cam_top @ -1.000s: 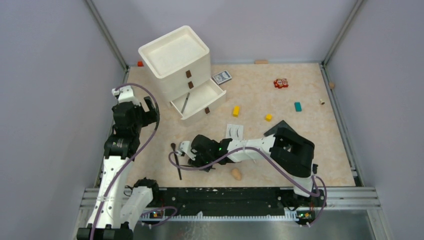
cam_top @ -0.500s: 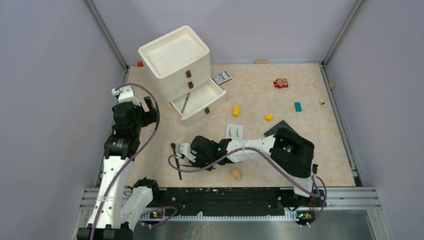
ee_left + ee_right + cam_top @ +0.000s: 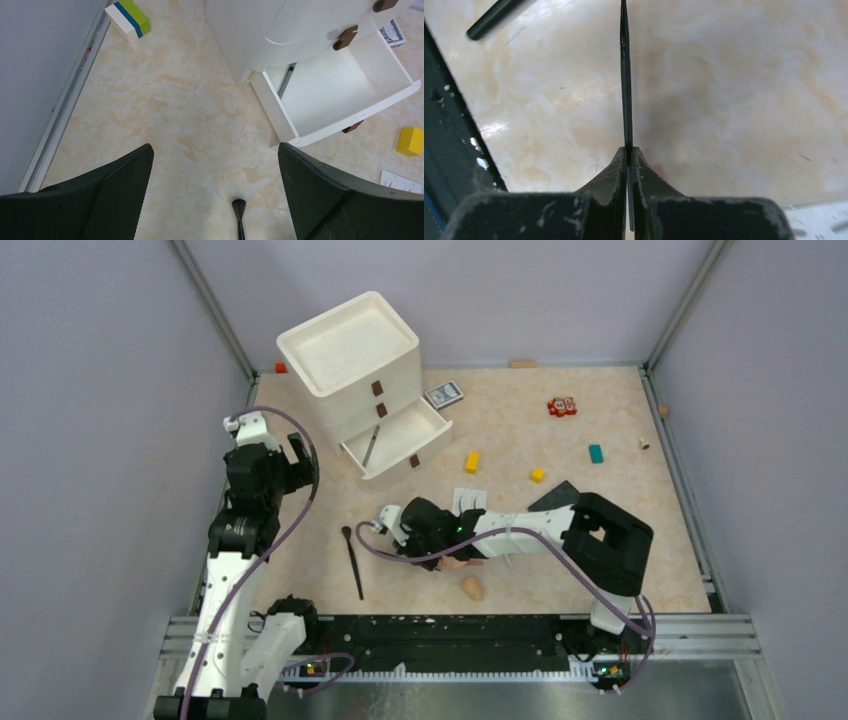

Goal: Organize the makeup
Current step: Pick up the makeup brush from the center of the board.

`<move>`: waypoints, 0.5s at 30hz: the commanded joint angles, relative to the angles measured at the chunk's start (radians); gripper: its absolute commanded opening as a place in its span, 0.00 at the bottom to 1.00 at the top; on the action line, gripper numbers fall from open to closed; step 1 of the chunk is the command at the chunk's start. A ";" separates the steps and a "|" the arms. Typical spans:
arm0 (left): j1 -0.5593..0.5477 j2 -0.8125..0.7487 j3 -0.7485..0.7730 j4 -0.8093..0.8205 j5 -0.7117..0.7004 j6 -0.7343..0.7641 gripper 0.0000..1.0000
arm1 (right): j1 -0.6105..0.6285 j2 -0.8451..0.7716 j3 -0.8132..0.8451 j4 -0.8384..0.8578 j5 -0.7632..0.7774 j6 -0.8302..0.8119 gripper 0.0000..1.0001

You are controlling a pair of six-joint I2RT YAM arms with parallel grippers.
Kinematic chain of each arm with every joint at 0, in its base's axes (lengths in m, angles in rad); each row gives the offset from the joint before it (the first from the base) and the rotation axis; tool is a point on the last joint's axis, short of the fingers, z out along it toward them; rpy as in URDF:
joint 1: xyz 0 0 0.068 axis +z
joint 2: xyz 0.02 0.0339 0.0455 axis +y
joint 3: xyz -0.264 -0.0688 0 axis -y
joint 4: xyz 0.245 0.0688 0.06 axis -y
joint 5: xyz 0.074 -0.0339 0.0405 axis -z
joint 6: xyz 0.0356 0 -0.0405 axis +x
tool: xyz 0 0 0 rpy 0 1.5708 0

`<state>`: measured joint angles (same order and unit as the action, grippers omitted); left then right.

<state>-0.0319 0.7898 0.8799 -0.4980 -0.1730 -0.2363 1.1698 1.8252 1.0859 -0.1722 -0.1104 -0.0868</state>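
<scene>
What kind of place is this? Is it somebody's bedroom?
Probably a robot practice booth, not a bedroom: plain grey walls box in one table, a left arm and right arm are bolted by a metal rail, and a black makeup brush lies near a white drawer unit.

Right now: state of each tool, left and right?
Left tool: open, holding nothing.
Right tool: shut on a thin black stick.
</scene>
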 commanded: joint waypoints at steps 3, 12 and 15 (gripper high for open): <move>0.006 -0.006 0.002 0.035 0.004 -0.005 0.99 | -0.125 -0.186 -0.047 0.134 0.071 0.202 0.00; 0.007 -0.008 0.003 0.036 -0.001 -0.007 0.99 | -0.224 -0.310 -0.130 0.392 0.337 0.522 0.00; 0.008 -0.008 0.003 0.036 -0.002 -0.008 0.99 | -0.268 -0.324 -0.133 0.479 0.351 0.669 0.00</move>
<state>-0.0296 0.7898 0.8799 -0.4984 -0.1730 -0.2367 0.9623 1.5627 0.9588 0.1055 0.1326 0.3435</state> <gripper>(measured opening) 0.988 0.009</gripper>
